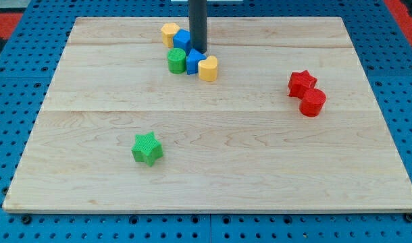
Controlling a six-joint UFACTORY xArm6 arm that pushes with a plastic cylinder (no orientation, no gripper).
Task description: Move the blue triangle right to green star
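The green star (147,148) lies at the view's lower left on the wooden board (260,169). A cluster sits near the view's top centre: a yellow block (169,33), a blue block (182,40), a green cylinder (177,61), the blue triangle (193,62) and a yellow heart (208,69). My tip (198,52) comes down at the cluster's upper right edge, just above the blue triangle and beside the blue block; it seems to touch the triangle.
A red star (301,83) and a red cylinder (313,102) sit together at the view's right. The board rests on a blue perforated table.
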